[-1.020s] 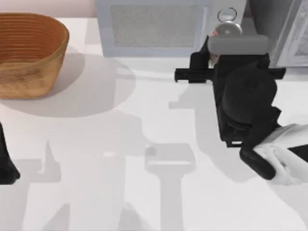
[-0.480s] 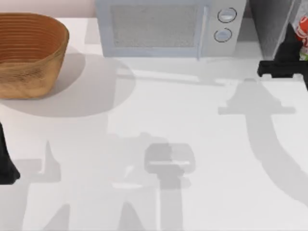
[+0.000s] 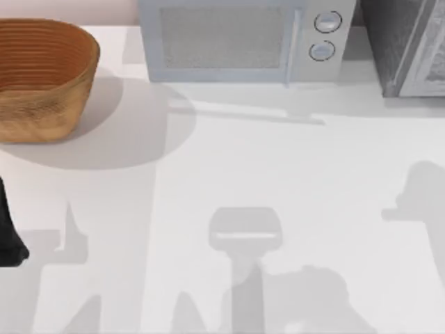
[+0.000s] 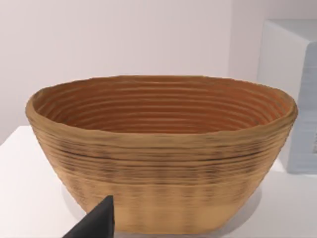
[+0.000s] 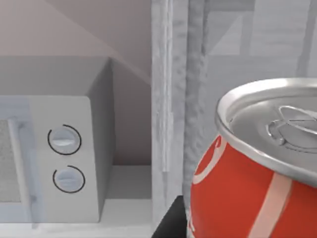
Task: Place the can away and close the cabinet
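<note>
Top view: a brown woven basket (image 3: 38, 73) sits at ten o'clock, a white microwave (image 3: 240, 40) at twelve, a grey cabinet (image 3: 407, 45) at two. The left arm (image 3: 8, 236) is parked at nine.

Left wrist view: the basket fills most of it; whether the left gripper is open or closed cannot be told.

Right wrist view: the red drink can with white lettering and silver top (image 5: 257, 173) is close to the camera, before the cabinet; the right gripper's grip cannot be told.

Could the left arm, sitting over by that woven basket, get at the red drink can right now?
Probably not. The left arm sits at the table's left edge, facing the brown woven basket. The red, silver-topped drink can is beside the grey cabinet, past the white microwave.
</note>
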Tool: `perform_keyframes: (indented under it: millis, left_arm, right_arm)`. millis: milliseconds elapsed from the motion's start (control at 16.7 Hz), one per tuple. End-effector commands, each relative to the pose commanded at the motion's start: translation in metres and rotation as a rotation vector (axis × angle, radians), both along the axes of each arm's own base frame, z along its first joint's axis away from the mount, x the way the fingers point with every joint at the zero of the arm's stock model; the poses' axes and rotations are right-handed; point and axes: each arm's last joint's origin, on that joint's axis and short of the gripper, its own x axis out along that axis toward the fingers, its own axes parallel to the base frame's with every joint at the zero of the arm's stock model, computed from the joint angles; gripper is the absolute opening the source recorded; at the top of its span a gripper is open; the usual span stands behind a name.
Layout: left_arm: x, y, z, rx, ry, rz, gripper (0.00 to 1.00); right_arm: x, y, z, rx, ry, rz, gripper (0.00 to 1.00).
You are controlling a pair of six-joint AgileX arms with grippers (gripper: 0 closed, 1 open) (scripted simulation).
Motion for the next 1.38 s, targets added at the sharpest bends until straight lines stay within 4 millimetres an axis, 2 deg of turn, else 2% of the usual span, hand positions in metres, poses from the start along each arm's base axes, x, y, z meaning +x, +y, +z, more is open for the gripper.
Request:
perform_keyframes:
  millis: [240,480,960,1140,1380]
  left_arm:
    - [0.0,0.0,0.0,0.0,0.0,0.0,1.0]
    - [0.0,0.0,0.0,0.0,0.0,0.0,1.0]
    - [0.0,0.0,0.0,0.0,0.0,0.0,1.0]
    - [0.0,0.0,0.0,0.0,0.0,0.0,1.0]
    - [0.0,0.0,0.0,0.0,0.0,0.0,1.0]
  right_arm:
    - [-0.027,-0.016,-0.029,0.002,0.001,0.003,0.0]
    - [-0.038,-0.022,-0.051,0.004,0.0,0.005,0.0]
    - [-0.039,-0.023,-0.055,0.006,0.001,0.008,0.0]
    - [-0.04,-0.022,-0.039,0.006,0.001,0.007,0.0]
    - [-0.038,-0.02,0.014,0.005,0.001,0.006,0.0]
